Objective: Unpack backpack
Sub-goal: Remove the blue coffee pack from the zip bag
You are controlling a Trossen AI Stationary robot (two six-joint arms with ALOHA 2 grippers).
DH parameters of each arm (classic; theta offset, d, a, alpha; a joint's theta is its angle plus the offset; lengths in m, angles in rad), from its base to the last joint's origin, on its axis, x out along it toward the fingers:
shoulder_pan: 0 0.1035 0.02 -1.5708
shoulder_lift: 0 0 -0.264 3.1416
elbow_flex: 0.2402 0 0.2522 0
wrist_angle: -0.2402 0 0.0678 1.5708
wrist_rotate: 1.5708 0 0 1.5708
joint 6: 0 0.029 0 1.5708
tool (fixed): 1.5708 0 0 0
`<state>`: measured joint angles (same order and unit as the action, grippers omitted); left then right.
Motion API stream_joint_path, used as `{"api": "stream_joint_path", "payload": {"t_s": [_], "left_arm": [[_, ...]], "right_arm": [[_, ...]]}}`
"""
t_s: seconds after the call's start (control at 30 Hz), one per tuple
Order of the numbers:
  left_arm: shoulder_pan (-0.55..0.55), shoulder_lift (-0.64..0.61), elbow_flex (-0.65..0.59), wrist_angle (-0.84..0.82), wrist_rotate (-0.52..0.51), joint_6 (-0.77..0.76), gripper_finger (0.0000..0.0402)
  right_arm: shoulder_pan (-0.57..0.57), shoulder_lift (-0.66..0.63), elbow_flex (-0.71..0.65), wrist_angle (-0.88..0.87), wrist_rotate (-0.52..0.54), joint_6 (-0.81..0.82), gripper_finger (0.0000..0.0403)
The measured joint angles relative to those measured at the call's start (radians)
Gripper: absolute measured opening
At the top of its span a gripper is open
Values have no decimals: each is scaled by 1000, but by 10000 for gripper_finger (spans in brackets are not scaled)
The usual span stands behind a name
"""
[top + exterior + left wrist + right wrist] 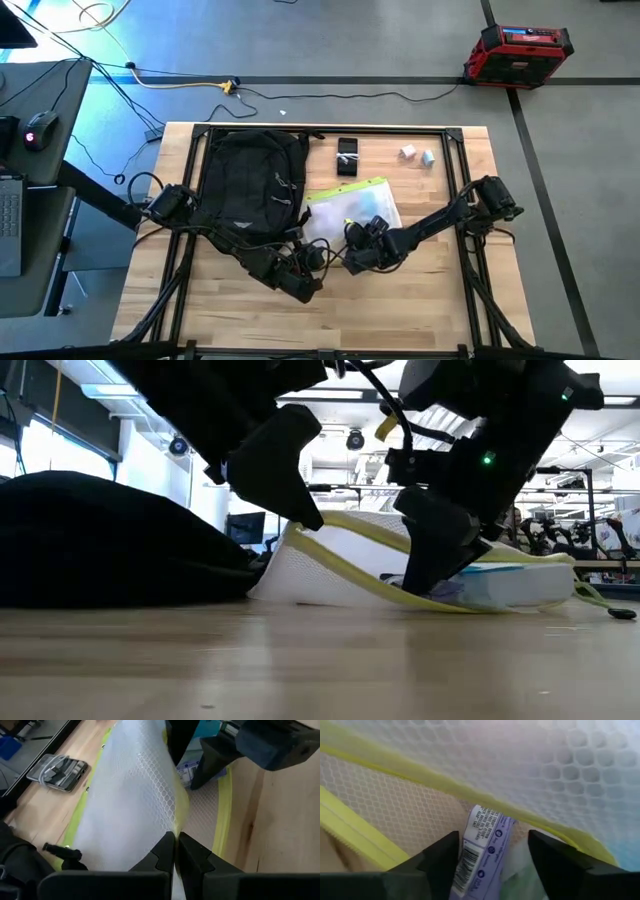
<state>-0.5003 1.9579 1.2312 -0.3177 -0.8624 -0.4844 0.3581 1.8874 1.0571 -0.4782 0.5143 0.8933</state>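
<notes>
Two grippers work the white mesh pouch with yellow zip [352, 207] at frame centre: left gripper [175, 851] pinches its flap, right gripper [492, 852] hangs open-jawed around a purple-labelled packet [481, 857], needing closure next.

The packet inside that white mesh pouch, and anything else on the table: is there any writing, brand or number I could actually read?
Packet between the right gripper's open fingers: a barcode and small print, too blurred to read.
Backpack: a small pale logo, too small to read.
Red box on the floor: a label strip, too small to read.
Mesh pouch, pinched by the shut left gripper: no writing visible.
No text is legible anywhere.
</notes>
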Motion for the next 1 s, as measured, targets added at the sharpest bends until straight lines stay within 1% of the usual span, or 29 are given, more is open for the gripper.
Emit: {"api": "stream_joint_path", "payload": {"t_s": [0.17, 0.3, 0.37, 0.57, 0.77, 0.83, 0.9, 0.97, 1.0], "left_arm": [[-1, 0, 0, -23, -1, -16, 0], [-1, 0, 0, -26, -1, -19, 0], [-1, 0, 0, -26, -1, -19, 0], [0, 0, 0, -27, -3, -20, 0], [7, 0, -5, -36, -14, -35, 0], [9, 0, -6, -54, -14, -41, 0], [9, 0, -6, -62, -14, -54, 0], [9, 0, -6, -62, -14, -56, 0], [9, 0, -6, -62, -14, -56, 0]], "right_arm": [[16, -1, 62, -73, 2, 0, 113], [22, -1, 59, -83, -11, -8, 34], [22, -1, 59, -84, -19, -11, 12], [34, -1, 72, -107, -18, -12, 4], [90, -1, 199, -191, -33, -60, 0], [119, -1, 260, -271, -60, -49, 0], [158, -1, 323, -391, -83, 4, 0], [201, -1, 374, -540, -79, 85, 0], [223, -1, 396, -629, -60, 140, 0]]}}
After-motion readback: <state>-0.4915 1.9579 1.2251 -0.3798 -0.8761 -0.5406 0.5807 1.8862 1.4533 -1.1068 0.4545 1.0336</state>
